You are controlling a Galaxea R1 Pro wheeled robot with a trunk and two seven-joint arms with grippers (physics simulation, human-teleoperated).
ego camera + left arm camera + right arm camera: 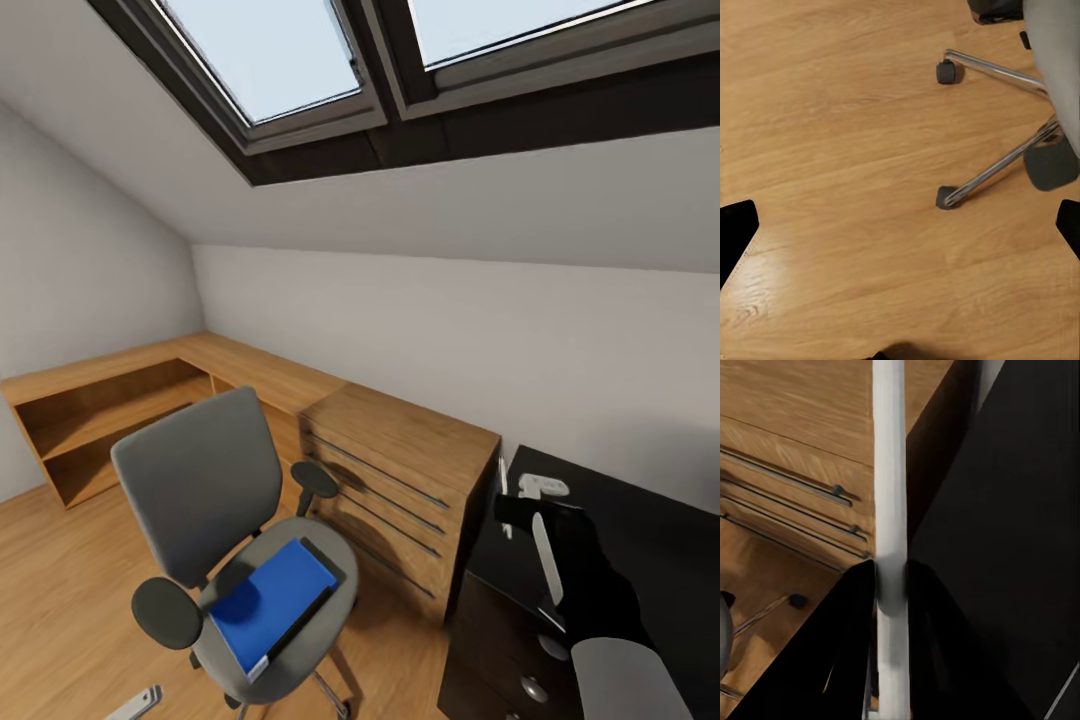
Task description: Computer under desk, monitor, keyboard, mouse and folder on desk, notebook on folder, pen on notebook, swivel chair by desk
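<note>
The grey swivel chair (205, 480) stands on the wood floor, left of the desk (650, 540). On its seat lies the blue folder (270, 598), with a dark edge showing along its far side. My right gripper (891, 577) is shut on the pen (889, 472), a slim white stick that passes between its black fingers. In the head view this gripper (512, 512) hovers over the desk's near corner, the pen (503, 488) sticking up from it. My left gripper (900, 225) is open and empty above the floor, near the chair's chrome base (997, 161).
A light wooden dresser (400, 470) stands between chair and desk. A low wooden shelf unit (120, 400) runs along the left wall under the sloped ceiling. A small white rounded thing (543, 487) shows at my right gripper. Black drawers (500, 650) sit under the desk.
</note>
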